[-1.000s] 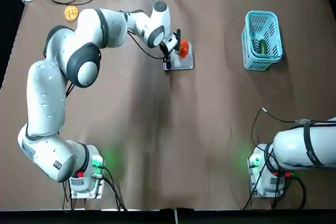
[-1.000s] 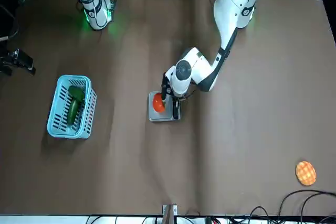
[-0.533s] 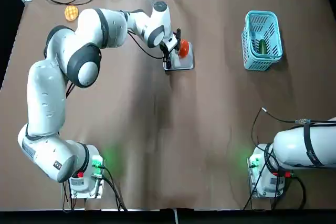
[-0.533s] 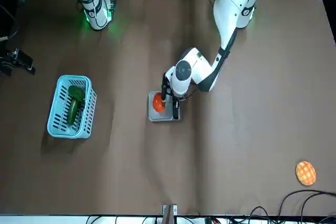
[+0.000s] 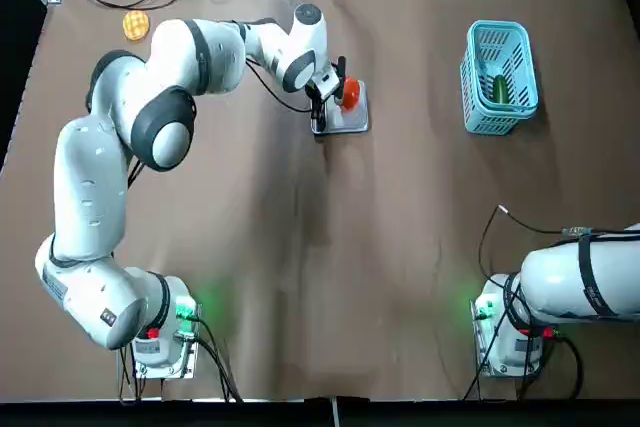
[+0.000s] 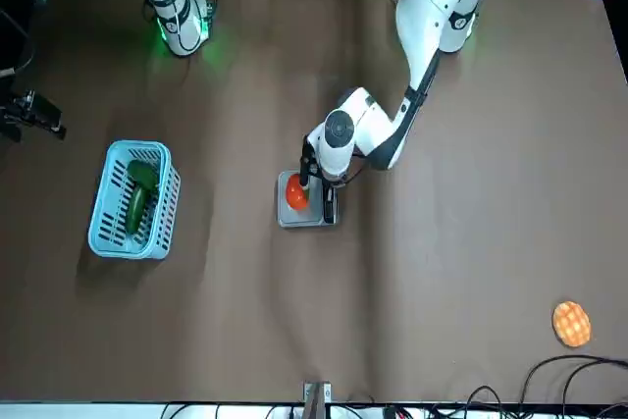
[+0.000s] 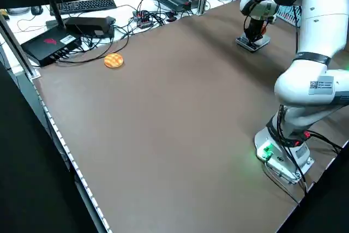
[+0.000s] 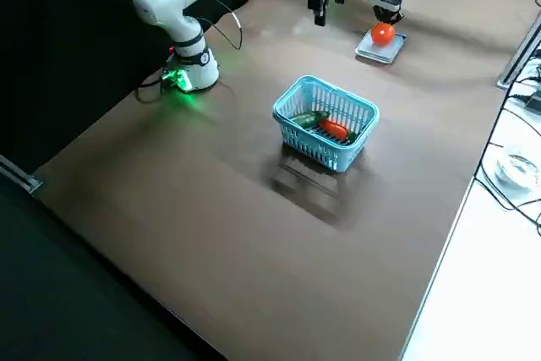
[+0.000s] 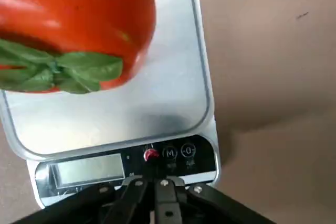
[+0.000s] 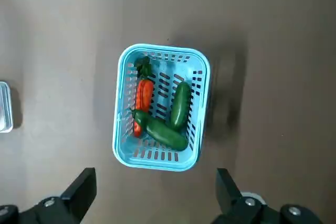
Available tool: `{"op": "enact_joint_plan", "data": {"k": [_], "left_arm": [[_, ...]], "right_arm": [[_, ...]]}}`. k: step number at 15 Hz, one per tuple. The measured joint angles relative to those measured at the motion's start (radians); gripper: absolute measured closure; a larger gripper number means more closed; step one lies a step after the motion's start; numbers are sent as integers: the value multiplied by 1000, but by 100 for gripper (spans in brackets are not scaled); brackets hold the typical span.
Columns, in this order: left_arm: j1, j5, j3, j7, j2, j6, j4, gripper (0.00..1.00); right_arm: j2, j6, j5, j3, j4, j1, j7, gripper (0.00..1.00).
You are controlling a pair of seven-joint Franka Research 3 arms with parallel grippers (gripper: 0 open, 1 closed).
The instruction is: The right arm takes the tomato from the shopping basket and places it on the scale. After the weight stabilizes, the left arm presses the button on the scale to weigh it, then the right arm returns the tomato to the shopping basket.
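Surface: a brown-covered table point(image 5: 300, 277) is being shared by both arms, with cables and electronics lying along its far edge.
Tomato: the tomato point(image 6: 295, 191) is resting on the silver plate of the scale point(image 5: 345, 117), just beyond the left gripper's fingertips as the left wrist view is showing it; green calyx is facing the camera.
Left gripper: the left gripper point(image 9: 152, 184) is being held directly above the scale's dark control strip, fingers brought together with nothing between them, tips pointing down just short of the red button point(image 9: 151, 155).
Right gripper: the right gripper point(image 10: 152, 203) is being held high above the shopping basket point(image 10: 157, 106), fingers spread wide and empty.
Shopping basket: well apart from the left gripper, toward the robot's right; green vegetables and a red-orange one are lying in it.
Stray item: a flat yellow-orange round piece point(image 5: 136, 24) is lying far behind the left arm, near the cables.
Step in hand: the button press is judged to be under way, the tomato being already placed.
How it should be done: the closed fingertips should be kept centred over the button and lowered straight, gently; contact with the plate or the tomato is to be avoided, since the reading would likely be disturbed. A sideways push could slide the light scale.
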Motion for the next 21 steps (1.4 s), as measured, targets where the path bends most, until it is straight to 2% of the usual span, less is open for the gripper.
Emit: {"op": "enact_joint_plan", "data": {"k": [4,7,9,11,14,19,21], "left_arm": [[-63,0,59,0,-2,-8,8,99],[-60,0,71,0,-3,0,17,99],[-23,0,77,1,-10,0,35,99],[51,0,54,12,-41,-61,51,97],[156,1,17,31,-128,-167,74,93],[236,0,14,18,-255,-289,74,53],[297,0,14,17,-292,-395,73,52]], "right_arm": [[0,0,0,0,0,0,0,0],[0,0,0,0,-1,0,0,0],[0,0,0,0,-1,0,0,0],[0,0,0,0,-1,1,0,0],[3,2,3,7,-3,13,0,0],[51,51,11,15,-8,162,17,0],[87,82,22,18,-12,215,71,0]]}}
